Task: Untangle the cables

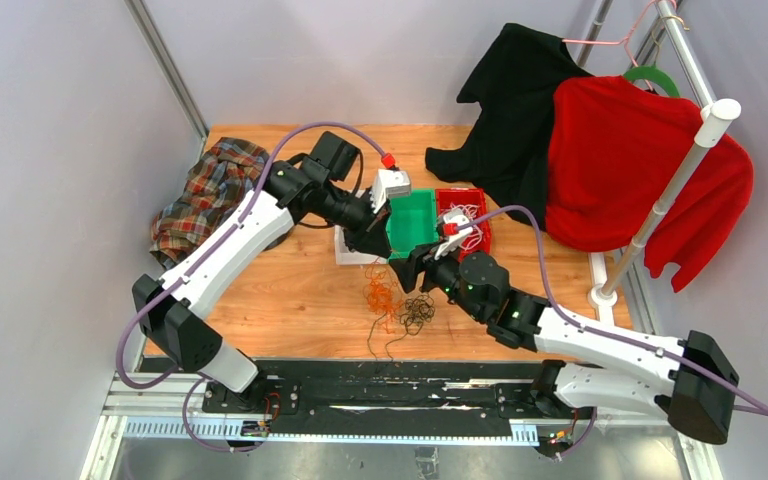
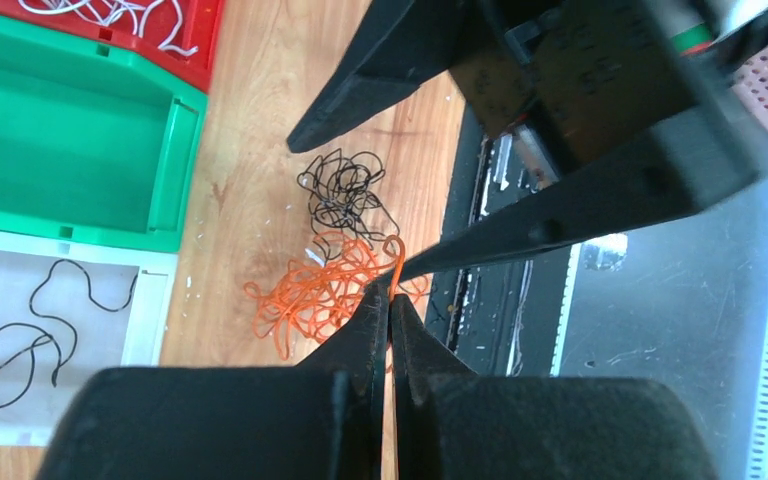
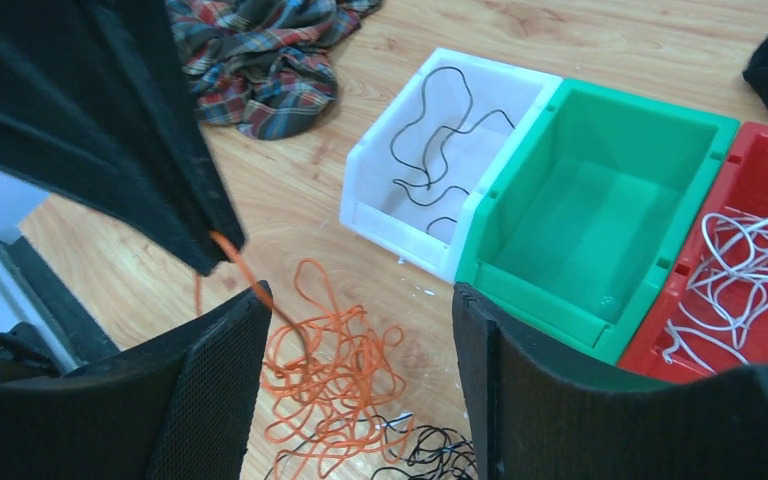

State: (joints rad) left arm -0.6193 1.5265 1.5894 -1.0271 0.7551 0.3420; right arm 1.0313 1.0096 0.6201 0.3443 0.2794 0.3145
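Roughly halfway, I judge: black cable [image 3: 407, 127] in the white bin [image 3: 400, 225], white cables [image 3: 750, 260] in the red bin [image 3: 660, 345], green bin [image 3: 550, 300] bare, orange cables [image 2: 305, 300] and black cables [image 2: 345, 195] tangled on the surface [image 3: 580, 40]; left hand [image 2: 390, 300] clenched on an orange strand [image 2: 396, 265], right hand [image 3: 360, 295] released.

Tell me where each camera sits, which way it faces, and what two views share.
Top external: high at the near side, facing down on the table; left arm and right arm show.
Left wrist: on the left arm, facing along the shut left claw pinching one of the orange cables; the open right claw crosses above.
Right wrist: on the right arm, facing between its fingers toward the white bin, green bin and red bin.
Shared: both wrist views show the orange cables and three bins.
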